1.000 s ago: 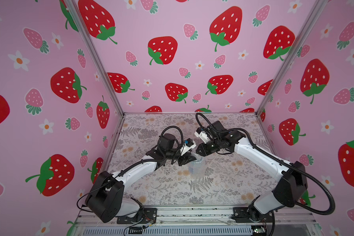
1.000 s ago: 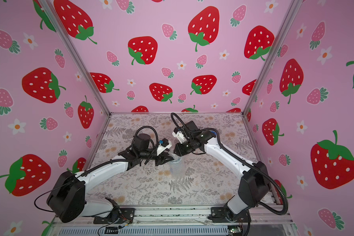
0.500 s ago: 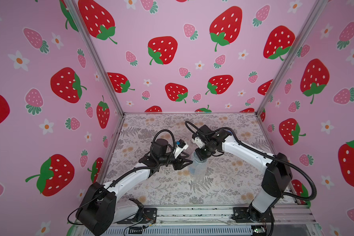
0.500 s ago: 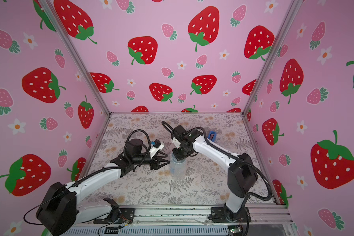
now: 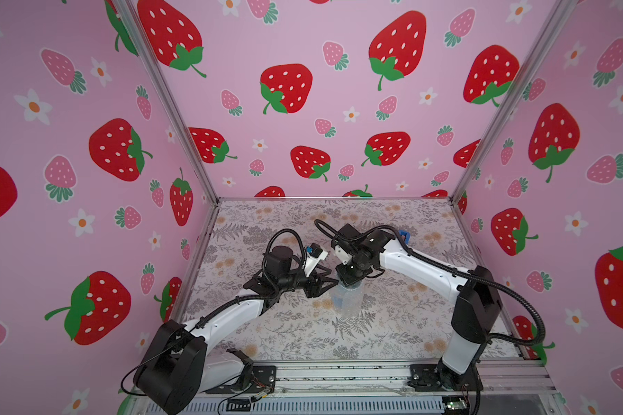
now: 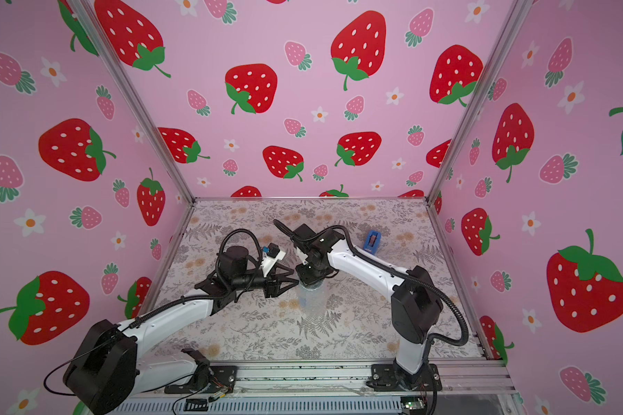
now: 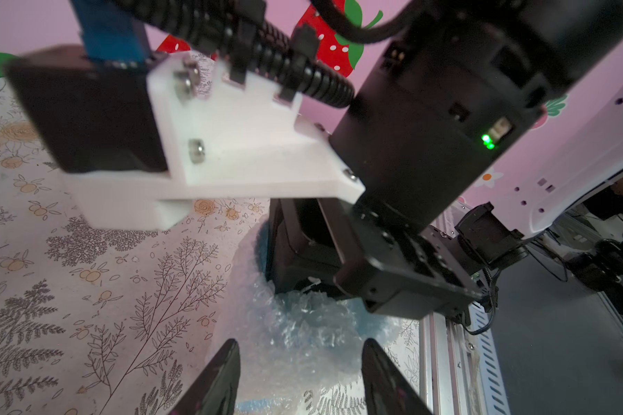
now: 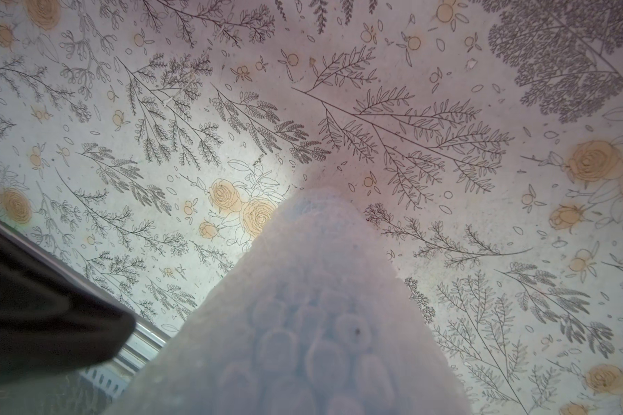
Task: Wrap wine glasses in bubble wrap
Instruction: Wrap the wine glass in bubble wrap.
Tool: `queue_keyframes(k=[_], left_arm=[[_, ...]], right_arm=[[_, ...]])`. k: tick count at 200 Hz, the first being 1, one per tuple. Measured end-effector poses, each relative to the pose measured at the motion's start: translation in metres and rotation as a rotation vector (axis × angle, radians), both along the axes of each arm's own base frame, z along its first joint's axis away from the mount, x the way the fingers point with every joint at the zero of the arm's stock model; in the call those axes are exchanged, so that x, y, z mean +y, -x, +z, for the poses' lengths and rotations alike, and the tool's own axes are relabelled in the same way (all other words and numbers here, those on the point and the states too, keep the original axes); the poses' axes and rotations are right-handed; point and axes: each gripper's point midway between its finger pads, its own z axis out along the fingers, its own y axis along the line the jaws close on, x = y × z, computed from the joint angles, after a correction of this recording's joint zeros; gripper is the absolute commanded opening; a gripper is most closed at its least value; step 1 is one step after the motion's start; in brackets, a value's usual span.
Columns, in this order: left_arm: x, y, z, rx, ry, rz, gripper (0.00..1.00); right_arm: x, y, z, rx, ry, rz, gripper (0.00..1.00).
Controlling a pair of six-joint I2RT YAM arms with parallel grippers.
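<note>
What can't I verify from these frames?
- Goblet: shape and pose, all views; bubble wrap covers it, only a blue tint shows.
- Right pincer: in both top views its own body covers the tips; in the right wrist view blurred wrap fills the foreground.
- Tape dispenser: mostly behind the right arm in a top view.

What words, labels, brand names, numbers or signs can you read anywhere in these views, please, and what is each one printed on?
None can be read.
Tape dispenser: a dark patch on its face, too small to tell whether it is print.
Right arm's black housing: green lights, no legible marking.
Walls and table cover: only pictures of strawberries, flowers and ferns.
</note>
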Motion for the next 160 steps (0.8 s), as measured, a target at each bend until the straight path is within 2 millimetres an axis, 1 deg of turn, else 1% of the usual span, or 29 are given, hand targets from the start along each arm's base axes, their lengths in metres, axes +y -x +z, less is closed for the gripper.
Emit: queue_keyframes(k=[34, 62, 99, 112, 125, 160], left_arm=[[-0.002, -0.004, 0.005, 0.006, 0.027, 0.012, 0.60], [-0.006, -0.008, -0.006, 0.053, 0.026, 0.017, 0.59], [-0.007, -0.006, -0.007, 0.050, 0.020, 0.006, 0.57], [-0.006, -0.006, -0.007, 0.043, 0.016, 0.010, 0.58], [-0.005, -0.006, -0.007, 0.036, 0.011, 0.015, 0.58], [-0.002, -0.005, -0.012, 0.049, -0.015, 0.028, 0.61]], right_arm=[[-0.001, 0.001, 0.005, 0.008, 0.004, -0.010, 0.11], [-0.001, 0.001, 0.008, 0.011, 0.000, -0.019, 0.11], [-0.001, 0.002, 0.011, 0.016, -0.003, -0.026, 0.11], [0.000, 0.001, 0.017, 0.009, -0.015, -0.026, 0.11], [0.001, -0.001, 0.029, -0.008, -0.038, -0.028, 0.12], [-0.004, -0.008, 0.070, -0.077, -0.104, -0.047, 0.12]])
